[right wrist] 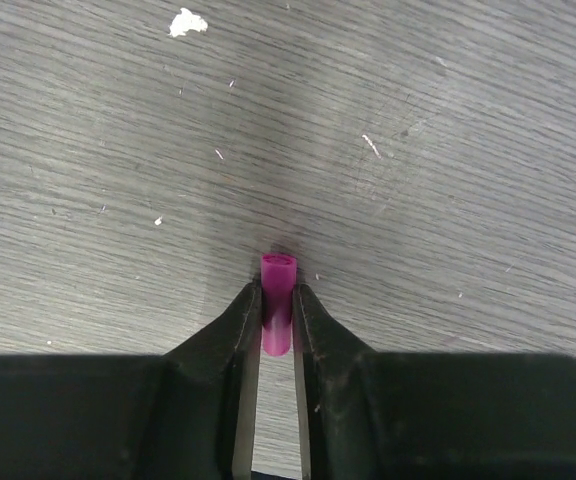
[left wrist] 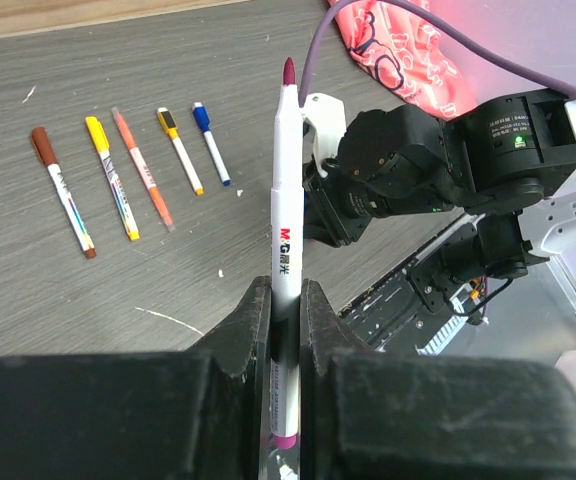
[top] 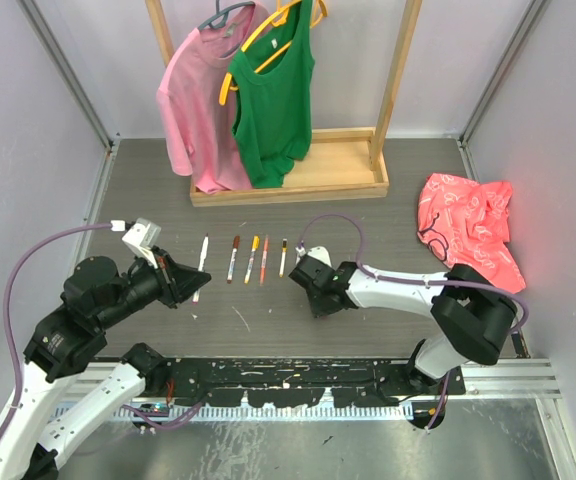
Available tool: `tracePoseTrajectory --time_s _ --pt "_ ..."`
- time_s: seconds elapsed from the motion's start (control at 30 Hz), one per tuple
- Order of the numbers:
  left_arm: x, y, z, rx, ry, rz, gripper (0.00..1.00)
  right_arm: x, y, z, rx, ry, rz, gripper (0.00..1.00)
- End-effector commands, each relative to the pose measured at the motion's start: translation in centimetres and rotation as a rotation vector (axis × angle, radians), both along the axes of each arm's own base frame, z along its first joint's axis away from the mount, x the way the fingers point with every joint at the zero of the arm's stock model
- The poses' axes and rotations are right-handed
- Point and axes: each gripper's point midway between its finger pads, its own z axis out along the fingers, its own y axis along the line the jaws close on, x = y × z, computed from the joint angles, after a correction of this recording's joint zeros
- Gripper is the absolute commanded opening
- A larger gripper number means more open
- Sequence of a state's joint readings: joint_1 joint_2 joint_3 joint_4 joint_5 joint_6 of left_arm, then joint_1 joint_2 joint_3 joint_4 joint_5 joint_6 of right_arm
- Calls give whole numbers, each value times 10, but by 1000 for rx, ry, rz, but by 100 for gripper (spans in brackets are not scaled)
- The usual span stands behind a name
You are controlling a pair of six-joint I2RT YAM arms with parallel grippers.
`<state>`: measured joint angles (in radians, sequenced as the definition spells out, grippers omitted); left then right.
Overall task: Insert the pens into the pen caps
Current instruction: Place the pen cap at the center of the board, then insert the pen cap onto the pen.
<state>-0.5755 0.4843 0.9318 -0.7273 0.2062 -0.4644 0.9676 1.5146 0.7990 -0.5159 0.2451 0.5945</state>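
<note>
Nearest the arms, the left gripper [left wrist: 286,292] is clenched on a white pen [left wrist: 284,190] with a magenta tip. It holds the pen up off the counter [right wrist: 448,150] with the bare tip pointing out. The right gripper [right wrist: 277,292] pinches the small magenta cap [right wrist: 278,272] between its fingers, low over the counter. So this looks like the step where the pen and its cap are brought together. Next, I think, the tip and the cap's hole must line up straight, then push gently until snug. A little farther off, five other pens [left wrist: 111,178] lie in a row, and they seem to have caps on already. The counter is grey wood with little white crumbs [right wrist: 188,22]. At the back stands a wooden rack [top: 298,185] with a pink shirt [top: 196,100] and a green top [top: 273,100]. A red cloth [top: 468,225] lies to the right. The walls [top: 28,100] are pale.
</note>
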Motion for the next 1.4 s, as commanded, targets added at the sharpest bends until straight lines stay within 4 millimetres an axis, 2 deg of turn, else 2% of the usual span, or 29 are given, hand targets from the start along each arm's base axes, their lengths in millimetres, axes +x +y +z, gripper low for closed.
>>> tracePoseTrajectory --time_s 0.0,0.13,0.23,0.33,0.47,0.67,0.83,0.97,1.13,1.3,1.37 --pt "4 -3 16 -43 -57 -3 0 -4 -7 -8 -45 38 10 20" --pt "3 -1 13 -41 -58 5 0 -1 -4 -3 -19 21 9 12" --pt "3 -2 11 -50 -64 5 0 6 2 13 33 -29 6 8" --pt "4 -5 10 -61 -63 -4 0 14 12 38 121 -97 13 6" --pt "2 -13 9 -74 -62 -53 0 25 26 83 274 -221 28 2" --pt "-1 -32 7 -105 -68 -161 0 43 50 174 616 -450 -16 0" --pt "1 -46 1 -119 -77 -228 0 46 60 236 852 -561 -43 0" --pt "3 -52 4 -103 -83 -266 0 45 55 277 1038 -635 -99 0" --pt "13 -47 13 -95 -124 -203 0 35 33 317 1229 -736 -147 0" --pt "14 -64 14 -70 -136 -199 0 23 14 336 1309 -789 -148 1" --pt "8 -78 13 -39 -158 -203 0 18 6 342 1339 -804 -151 1"
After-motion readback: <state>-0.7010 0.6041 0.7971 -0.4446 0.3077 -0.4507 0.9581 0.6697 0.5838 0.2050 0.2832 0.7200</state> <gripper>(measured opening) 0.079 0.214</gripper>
